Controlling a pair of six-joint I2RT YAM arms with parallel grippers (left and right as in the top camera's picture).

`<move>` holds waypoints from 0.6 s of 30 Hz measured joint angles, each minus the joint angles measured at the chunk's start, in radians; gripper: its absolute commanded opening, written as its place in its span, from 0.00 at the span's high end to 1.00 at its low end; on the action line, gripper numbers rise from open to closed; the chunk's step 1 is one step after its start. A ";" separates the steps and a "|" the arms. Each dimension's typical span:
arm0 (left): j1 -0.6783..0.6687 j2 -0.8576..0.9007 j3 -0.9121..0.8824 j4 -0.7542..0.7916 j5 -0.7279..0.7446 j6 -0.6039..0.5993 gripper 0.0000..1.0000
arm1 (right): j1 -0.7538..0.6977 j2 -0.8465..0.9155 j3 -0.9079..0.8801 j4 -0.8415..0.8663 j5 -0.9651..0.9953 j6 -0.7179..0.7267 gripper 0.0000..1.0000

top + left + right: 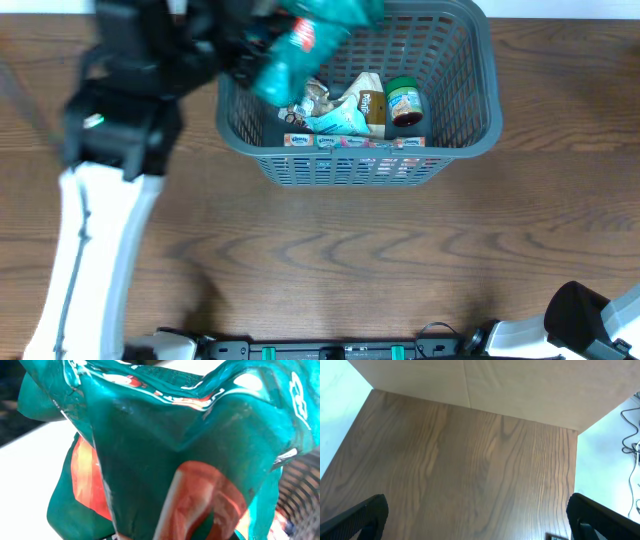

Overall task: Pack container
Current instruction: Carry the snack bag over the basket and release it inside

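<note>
Overhead shows the basket [470,120] at 12 o'clock on the tabletop [330,260], its long axis running 9 to 3. The left claw [232,48] is clamped on a teal bag [310,35], which hangs over the basket's 10 o'clock corner, partly across the rim. From that claw the barest stretch of floor lies toward 3 o'clock, so the drop likely calls for a short carry inward before release. Inside sit a jar [404,100], a pale packet [340,118] and a box [355,142] along the 6 o'clock wall. The left arm is far nearer; the right claw [477,522] sits at 5 o'clock, spread wide over bare wood. Left wrist view is filled by the bag, with only a sliver of lattice at 3 o'clock, so clearance over the rim reads from overhead alone.
</note>
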 measured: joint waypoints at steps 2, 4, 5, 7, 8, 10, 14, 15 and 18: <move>-0.043 0.047 0.000 0.000 -0.001 0.031 0.94 | 0.000 0.000 0.000 0.000 0.000 0.000 0.01; -0.085 0.096 0.000 0.000 -0.001 0.057 0.94 | 0.000 0.000 0.000 0.000 0.000 0.000 0.01; -0.106 0.123 0.000 0.000 -0.002 0.069 0.94 | 0.000 0.000 0.000 0.000 0.000 0.000 0.01; -0.139 0.169 -0.001 0.000 -0.002 0.092 0.94 | 0.000 0.000 0.000 0.000 0.000 0.000 0.01; -0.154 0.192 -0.001 0.002 -0.002 0.100 0.94 | 0.000 0.000 0.000 0.000 0.000 0.000 0.01; -0.182 0.238 -0.001 0.005 -0.001 0.119 0.94 | 0.000 0.000 0.000 0.000 0.000 0.000 0.01; -0.214 0.325 -0.001 0.006 -0.002 0.155 0.95 | 0.000 0.000 0.000 0.000 0.000 0.000 0.01; -0.217 0.340 -0.001 0.005 -0.002 0.162 0.94 | 0.000 0.000 0.000 0.000 0.000 0.000 0.01; -0.224 0.391 -0.001 0.006 -0.005 0.172 0.94 | 0.000 0.000 0.000 0.000 0.000 0.000 0.01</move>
